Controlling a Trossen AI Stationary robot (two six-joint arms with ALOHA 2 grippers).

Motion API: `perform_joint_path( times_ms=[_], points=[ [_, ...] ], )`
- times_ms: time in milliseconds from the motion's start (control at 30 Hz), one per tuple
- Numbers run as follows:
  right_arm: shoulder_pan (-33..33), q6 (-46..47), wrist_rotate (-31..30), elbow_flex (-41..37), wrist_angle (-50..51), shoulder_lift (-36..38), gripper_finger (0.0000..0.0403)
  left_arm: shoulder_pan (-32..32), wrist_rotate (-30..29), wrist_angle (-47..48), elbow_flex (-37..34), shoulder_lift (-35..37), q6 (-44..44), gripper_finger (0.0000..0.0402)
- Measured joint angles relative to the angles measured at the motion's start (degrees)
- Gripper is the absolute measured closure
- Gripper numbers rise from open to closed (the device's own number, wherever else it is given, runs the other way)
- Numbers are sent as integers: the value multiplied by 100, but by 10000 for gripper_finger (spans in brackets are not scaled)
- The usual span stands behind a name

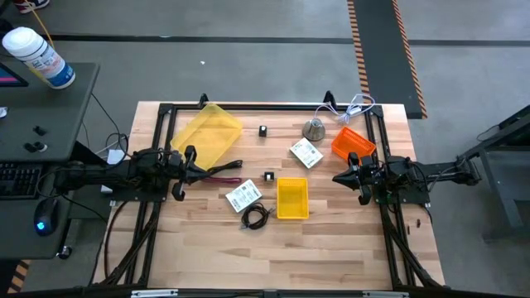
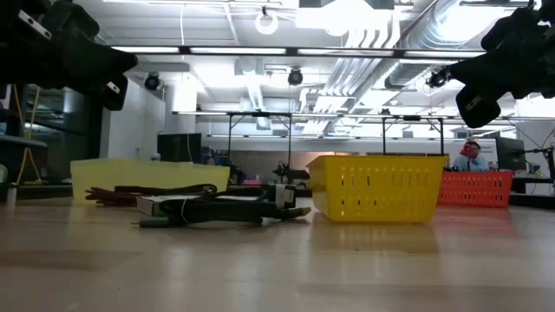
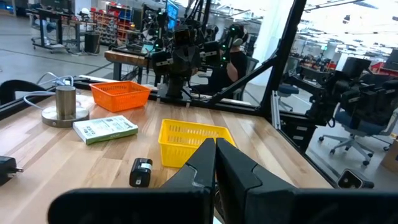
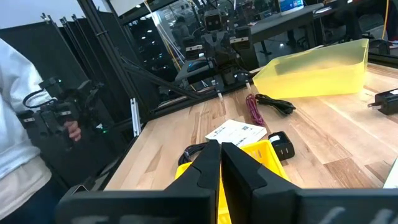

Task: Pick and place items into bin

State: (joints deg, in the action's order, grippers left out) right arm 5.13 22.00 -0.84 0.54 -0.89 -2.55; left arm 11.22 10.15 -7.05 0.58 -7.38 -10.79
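Nearest my low camera is bare counter [image 2: 277, 269], then the cable [image 2: 221, 211] and the small yellow bin [image 2: 377, 187] right of centre. From above, I judge nothing is binned yet: that bin [image 1: 291, 199], low centre of the frame, looks empty.

Everything lies loose on the wood:
- one packet [image 1: 243, 196] just left of the bin, the cable [image 1: 256, 218] below it
- the other packet [image 1: 306, 152] above the bin, near the metal cone [image 1: 314, 128]
- one black block [image 1: 269, 176] just above the bin's left corner, another [image 1: 263, 131] toward top centre
- two more cables, one dark red and one black, left of centre, below the big yellow tray [image 1: 207, 132]

My left tool [image 1: 196, 167] hangs at mid-left, my right tool [image 1: 341, 176] at mid-right; both are pinched together and carry nothing. So all seven picks remain.
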Motion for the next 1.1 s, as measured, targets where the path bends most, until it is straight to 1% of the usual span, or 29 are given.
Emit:
perform_joint_path(
  times_ms=[67, 333, 433, 567, 633, 700, 800, 900, 967, 1100],
  points=[
    [1, 0, 0, 0, -1, 0, 395, 2, -74, 2, 0, 1, -1, 401],
    [-1, 0, 0, 2, 0, 2, 396, 0, -67, 0, -1, 0, -110, 401],
    [0, 0, 0, 0, -1, 0, 396, 0, -137, -4, 0, 1, -945, 401],
    [1, -2, -23, 0, -8, 0, 395, 1, -492, 5, 0, 2, -2926, 401],
    [1, 0, -140, 0, -44, 0, 394, 2, -674, 75, -1, 2, -3907, 401],
    [1, 208, -275, 0, -143, 0, 394, 2, -924, 182, 0, 0, -4476, 401],
    [0, 1205, -346, 0, -483, 1, 397, 2, -1205, 169, 0, 0, -4769, 401],
    [0, 1881, -676, 0, -592, 1, 401, 2, -1382, 133, 0, 0, -4852, 401],
    [-3, 2021, -803, 0, -653, 2, 402, 2, -1456, 115, 0, 0, -4789, 401],
    [-3, 1789, -1319, 0, -679, 0, 402, 0, -1510, 113, -2, 0, -4758, 401]
  ],
)
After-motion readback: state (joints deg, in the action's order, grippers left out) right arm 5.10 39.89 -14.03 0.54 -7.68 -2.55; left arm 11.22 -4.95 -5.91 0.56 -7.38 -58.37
